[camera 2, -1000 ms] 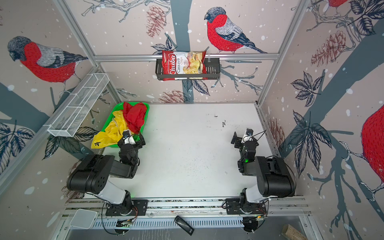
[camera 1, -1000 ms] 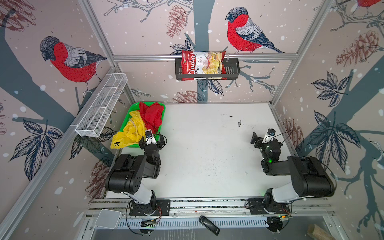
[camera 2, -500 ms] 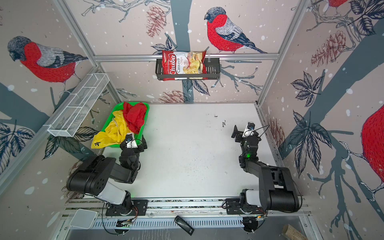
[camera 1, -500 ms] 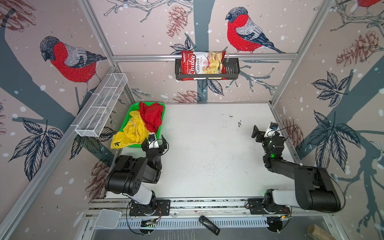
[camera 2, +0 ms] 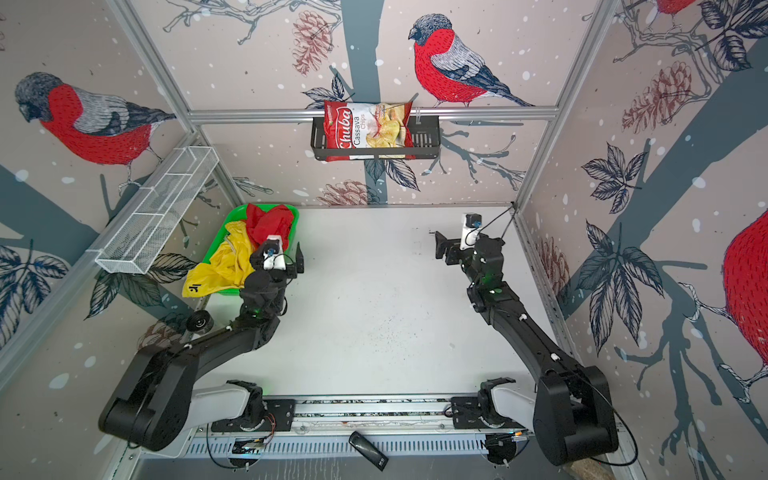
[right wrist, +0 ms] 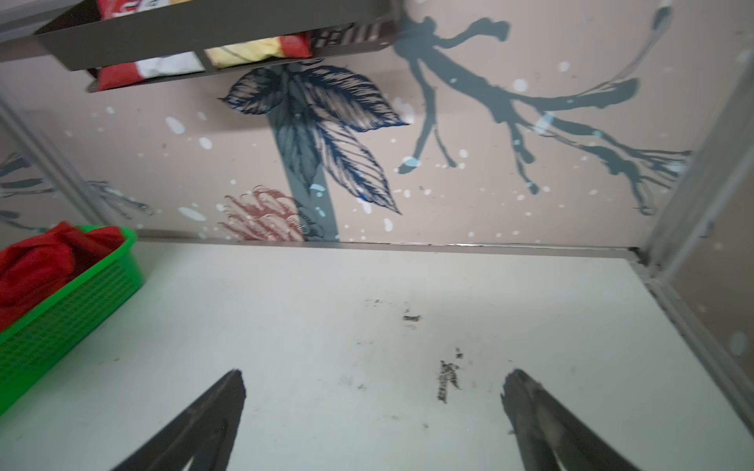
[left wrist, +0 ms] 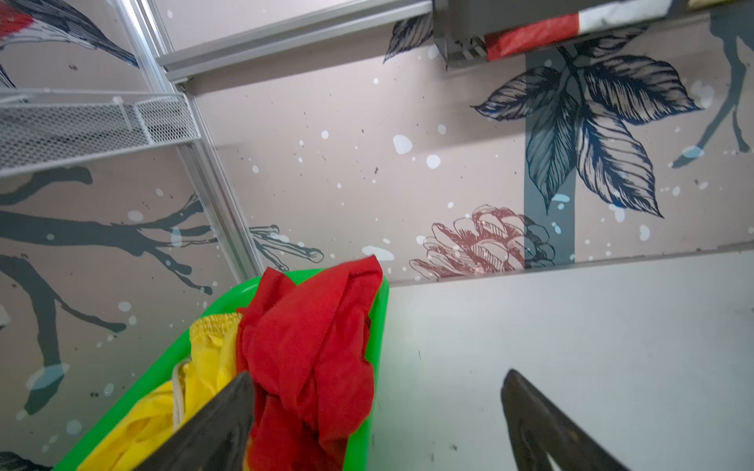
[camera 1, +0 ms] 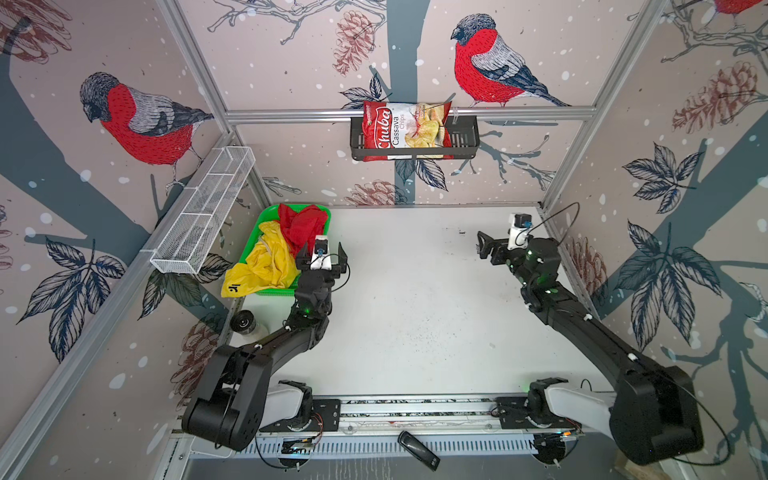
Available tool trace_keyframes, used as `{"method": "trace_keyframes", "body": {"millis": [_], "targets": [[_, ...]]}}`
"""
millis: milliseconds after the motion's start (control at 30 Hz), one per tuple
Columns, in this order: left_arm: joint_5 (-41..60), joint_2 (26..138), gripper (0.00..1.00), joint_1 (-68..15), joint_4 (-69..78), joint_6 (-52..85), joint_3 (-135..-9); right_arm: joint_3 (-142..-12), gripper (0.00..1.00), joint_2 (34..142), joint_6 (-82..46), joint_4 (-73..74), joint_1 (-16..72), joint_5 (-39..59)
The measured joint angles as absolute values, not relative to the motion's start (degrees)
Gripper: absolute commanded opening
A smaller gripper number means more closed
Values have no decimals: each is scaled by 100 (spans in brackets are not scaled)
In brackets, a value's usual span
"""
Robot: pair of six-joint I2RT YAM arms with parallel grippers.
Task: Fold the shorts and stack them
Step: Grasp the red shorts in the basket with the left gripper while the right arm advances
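Both pairs sit crumpled in the basket: red shorts just ahead of the left tool, whose jaws stand spread and empty, yellow shorts beside them, 1 leg spilling over the rim. The right tool, also wide and empty, hovers well apart. A grab could pinch both pairs (they overlap) or catch the rim and drag the basket. The white surface is scuffed; bird-print walls enclose it.
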State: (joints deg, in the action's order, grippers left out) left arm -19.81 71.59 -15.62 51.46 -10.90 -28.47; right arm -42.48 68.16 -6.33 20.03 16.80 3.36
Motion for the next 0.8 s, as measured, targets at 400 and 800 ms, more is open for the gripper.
{"method": "trace_keyframes", "body": {"millis": [400, 800], "targets": [[-1710, 8643, 95, -436, 268, -139, -7096, -5376, 100, 8517, -1785, 2174, 3500, 56], [-825, 11111, 97, 244, -2443, 447, -9550, -6270, 100, 10005, -2580, 2512, 3813, 749]]}}
